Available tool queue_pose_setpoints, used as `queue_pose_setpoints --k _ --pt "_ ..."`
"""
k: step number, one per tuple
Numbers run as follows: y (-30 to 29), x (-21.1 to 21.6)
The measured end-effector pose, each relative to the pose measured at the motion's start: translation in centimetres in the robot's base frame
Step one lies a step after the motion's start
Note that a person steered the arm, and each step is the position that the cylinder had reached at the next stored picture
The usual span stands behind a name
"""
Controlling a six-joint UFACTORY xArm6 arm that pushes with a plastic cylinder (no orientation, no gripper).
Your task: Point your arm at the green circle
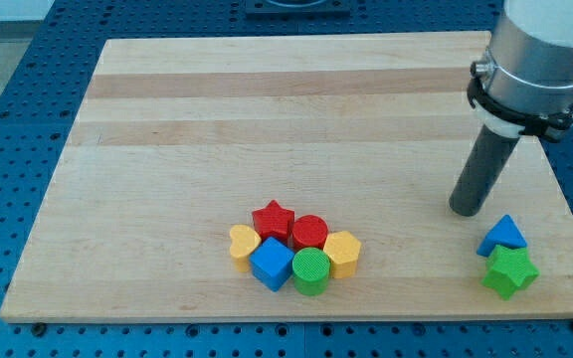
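Jaws are not fitted on this arm, so no opening state applies; the arm is ending in a straight dark rod, and my tip point(465, 211) is resting on the worktop point(167, 149) at the right side, holding nothing.

My tip is standing just far-left of the blue triangle point(502, 236), apart from it, with the green star point(510, 270) lying directly on the near side of that triangle and touching it. Neither block is being pushed.

The green circle point(311, 270) is sitting at the near edge of a tight cluster around the middle of the near half of the worktop, well apart from my tip and to its left. It is touching the blue cube point(272, 263) on its left and the yellow hexagon point(342, 252) on its right, with the red circle point(309, 233) just beyond it on the far side. The red star point(273, 220) and the yellow heart point(243, 243) are completing the cluster on the far-left.

Because the blocks are packed together, an approach from the near side appears to be the one least likely to disturb the neighbours.

The green circle is standing upright as a short cylinder, with its long axis vertical and its ribbed round face pointing up; being round, it is showing no sideways heading.
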State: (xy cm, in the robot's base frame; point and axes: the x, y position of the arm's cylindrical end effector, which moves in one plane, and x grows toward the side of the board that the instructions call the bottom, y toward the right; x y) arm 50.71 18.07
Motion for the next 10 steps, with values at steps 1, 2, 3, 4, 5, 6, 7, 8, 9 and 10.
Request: queue_pose_setpoints --k 1,2,3,4,5,6,7,8,9,10 --pt "0.0 0.0" --pt "-0.1 -0.7" --pt "-6.8 -7.1" --pt "-15.5 -13.3" --pt "-26.6 -14.9" --pt "-38.0 -13.4" --pt "-44.0 -2.2" --pt "-44.3 -1.3" --pt "-44.4 8.4" --pt "-44.2 10.9"
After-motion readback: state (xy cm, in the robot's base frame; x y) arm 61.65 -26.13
